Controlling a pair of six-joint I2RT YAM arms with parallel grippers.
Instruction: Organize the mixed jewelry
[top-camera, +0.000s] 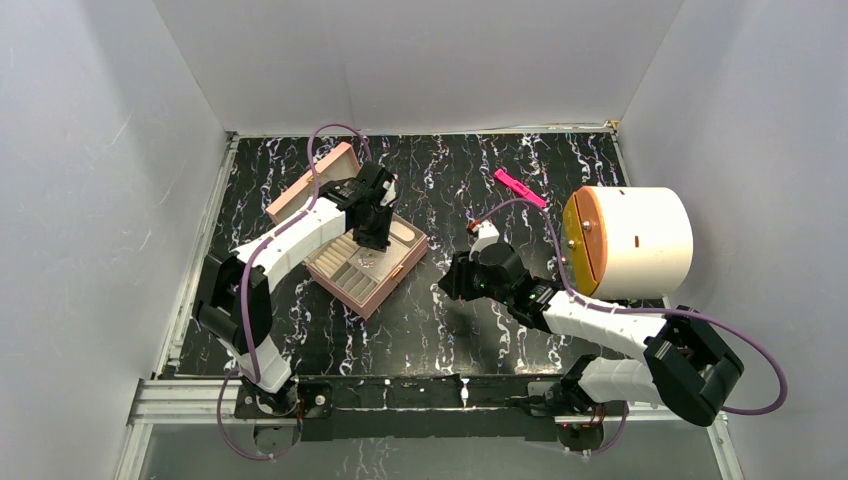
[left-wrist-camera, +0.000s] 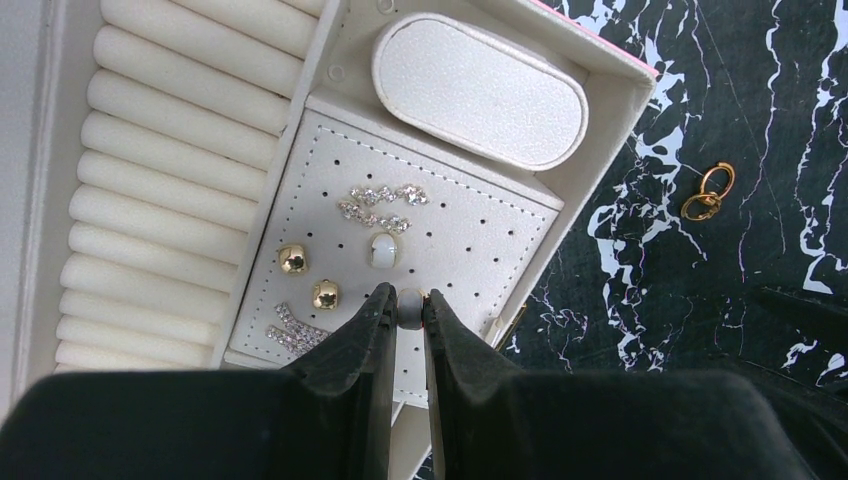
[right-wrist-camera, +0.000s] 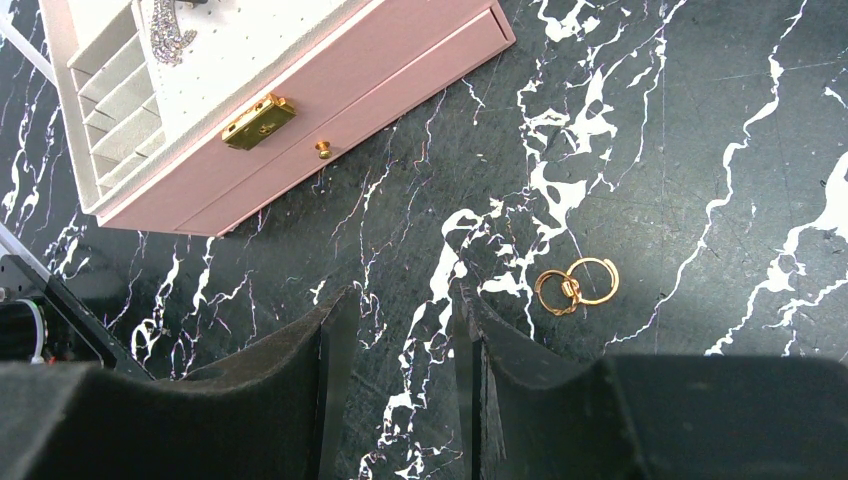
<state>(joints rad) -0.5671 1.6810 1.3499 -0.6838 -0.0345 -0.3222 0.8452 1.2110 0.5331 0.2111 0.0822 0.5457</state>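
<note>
The pink jewelry box (top-camera: 378, 291) sits open toward the far left corner of the tabletop (top-camera: 450, 340), and the left end effector (left-wrist-camera: 408, 300) hangs over its perforated panel (left-wrist-camera: 470, 235), clamped on a small pale stud (left-wrist-camera: 410, 309) pinched between the tips just above the panel's near edge. On that panel already sit two gold studs (left-wrist-camera: 292, 259), a pearl-like stud (left-wrist-camera: 383, 250) and two sparkling rhinestone pieces (left-wrist-camera: 385, 203); a white oval cushion (left-wrist-camera: 480, 90) fills the compartment beyond, and ring rolls (left-wrist-camera: 170, 180) line the side section. Two linked gold rings (right-wrist-camera: 575, 285) lie on the bare black marble near the middle of the tabletop, apart from the box's clasp side. The right end effector (right-wrist-camera: 402, 300) hovers low just beside them, its fingers spread apart and holding nothing.
</note>
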